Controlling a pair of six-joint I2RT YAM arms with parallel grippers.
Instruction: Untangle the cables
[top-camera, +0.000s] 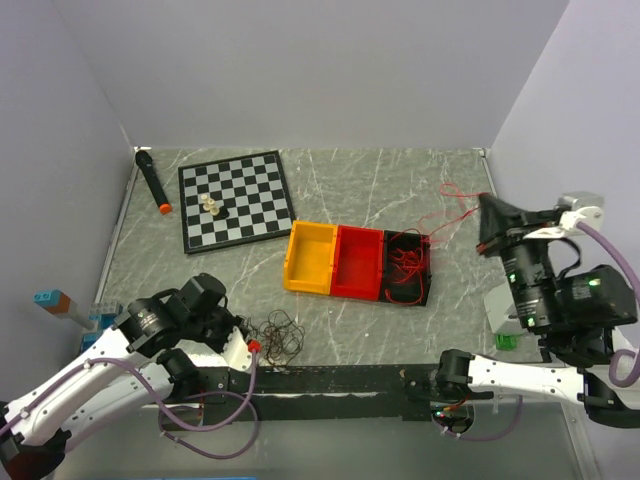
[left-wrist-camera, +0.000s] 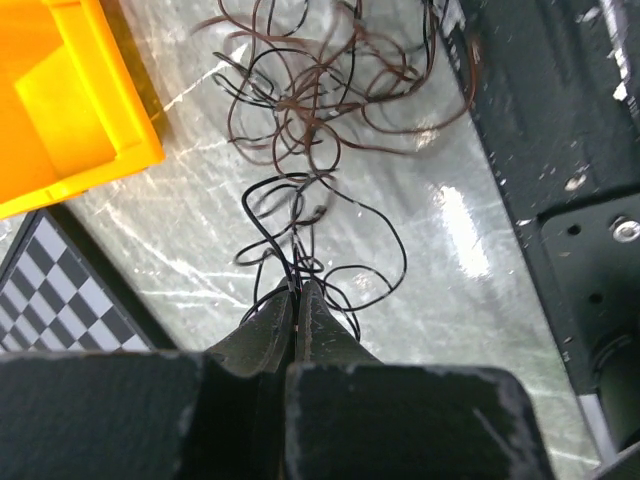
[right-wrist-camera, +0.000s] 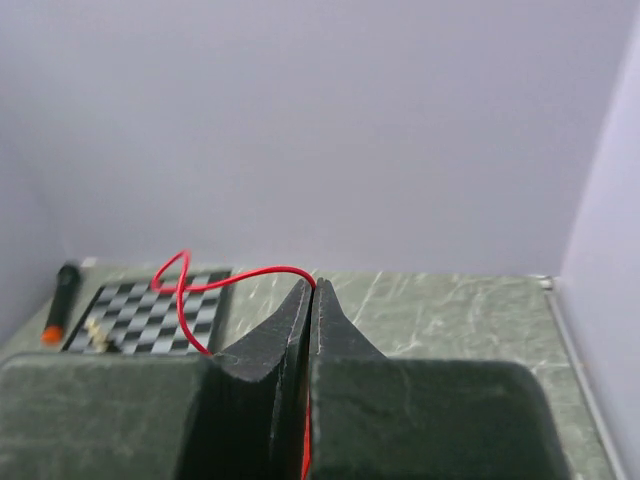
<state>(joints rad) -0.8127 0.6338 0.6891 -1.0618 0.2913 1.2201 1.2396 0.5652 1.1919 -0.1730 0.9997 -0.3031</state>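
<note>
The closed left pincer is clamped on a black strand of the dark cables, which are heaped on the near worktop, seemingly to draw it clear. At right, a red cable is held raised by the closed right pincer and trails towards the black bin.

readable text: none that I can make out in any of my three views
chessboard: I see only plain black and white squares, too small for me to read any border marks
yellow, red and black bins: I can read no label on them
</note>
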